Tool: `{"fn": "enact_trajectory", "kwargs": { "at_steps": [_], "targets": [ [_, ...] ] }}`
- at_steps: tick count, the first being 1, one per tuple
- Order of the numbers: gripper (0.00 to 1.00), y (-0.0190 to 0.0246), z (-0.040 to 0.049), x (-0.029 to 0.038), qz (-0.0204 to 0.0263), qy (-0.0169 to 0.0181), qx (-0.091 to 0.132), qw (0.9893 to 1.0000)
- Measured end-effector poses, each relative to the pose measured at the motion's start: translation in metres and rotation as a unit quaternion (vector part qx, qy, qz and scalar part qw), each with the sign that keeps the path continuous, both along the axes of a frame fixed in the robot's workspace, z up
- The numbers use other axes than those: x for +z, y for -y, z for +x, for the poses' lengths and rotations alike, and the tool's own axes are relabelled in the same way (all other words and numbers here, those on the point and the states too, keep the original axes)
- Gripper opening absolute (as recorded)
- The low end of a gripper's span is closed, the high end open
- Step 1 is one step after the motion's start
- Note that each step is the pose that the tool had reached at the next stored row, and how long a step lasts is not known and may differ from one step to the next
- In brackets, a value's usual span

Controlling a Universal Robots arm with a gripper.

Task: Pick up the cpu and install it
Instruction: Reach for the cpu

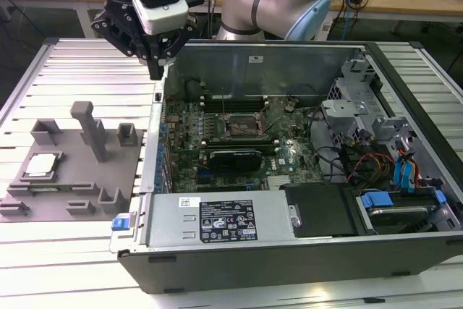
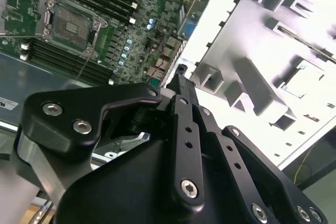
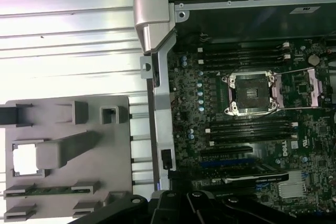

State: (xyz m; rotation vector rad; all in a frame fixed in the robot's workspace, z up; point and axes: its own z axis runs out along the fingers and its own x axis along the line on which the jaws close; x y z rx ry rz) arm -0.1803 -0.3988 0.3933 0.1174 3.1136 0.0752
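Gripper [image 2: 181,76] linkages lay closest to the lens in the second wrist view, fingers pressed together on nothing; in the exterior view it hung above the case [image 1: 289,251] wall, at the far corner on the exterior view's left; cpu [image 1: 40,166] lay flat in a recess at the tray [image 1: 72,182] edge farthest from the case, well apart from the gripper, untouched; socket [image 1: 242,124], empty, lay on the opposite side, the gripper between the two.

The tool [image 1: 155,70] hangs over the computer case [image 1: 289,255] edge, well apart from the cpu [image 1: 41,165] on the grey tray [image 1: 72,197].
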Motion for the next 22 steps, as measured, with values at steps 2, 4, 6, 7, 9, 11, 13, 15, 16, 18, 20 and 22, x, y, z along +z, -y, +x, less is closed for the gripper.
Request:
{"fn": "enact_trajectory", "kwargs": {
  "at_steps": [2, 4, 6, 7, 9, 11, 13, 15, 16, 18, 20, 22],
  "targets": [
    [0.11, 0.0, -0.0041, 0.0, 0.0, 0.0, 0.0, 1.0],
    [0.11, 0.0, -0.0062, 0.0, 0.0, -0.0001, 0.0, 1.0],
    [0.11, 0.0, -0.0102, 0.0, 0.0, 0.0, 0.0, 1.0],
    [0.11, 0.0, -0.0123, 0.0, 0.0, 0.0, 0.0, 1.0],
    [0.11, 0.0, -0.0168, 0.0, 0.0, 0.0, 0.0, 1.0],
    [0.11, 0.0, -0.021, 0.0, 0.0, 0.0, 0.0, 1.0],
    [0.11, 0.0, -0.0273, 0.0, 0.0, 0.0, 0.0, 1.0],
    [0.11, 0.0, -0.0313, 0.0, 0.0, 0.0, 0.0, 1.0],
    [0.11, 0.0, -0.0339, 0.0, 0.0, 0.0, 0.0, 1.0],
    [0.11, 0.0, -0.0378, 0.0, 0.0, 0.0, 0.0, 1.0],
    [0.11, 0.0, -0.0456, 0.0, 0.0, 0.0, 0.0, 1.0],
    [0.11, 0.0, -0.0522, 0.0, 0.0, 0.0, -0.001, 1.0]
  ]
}}
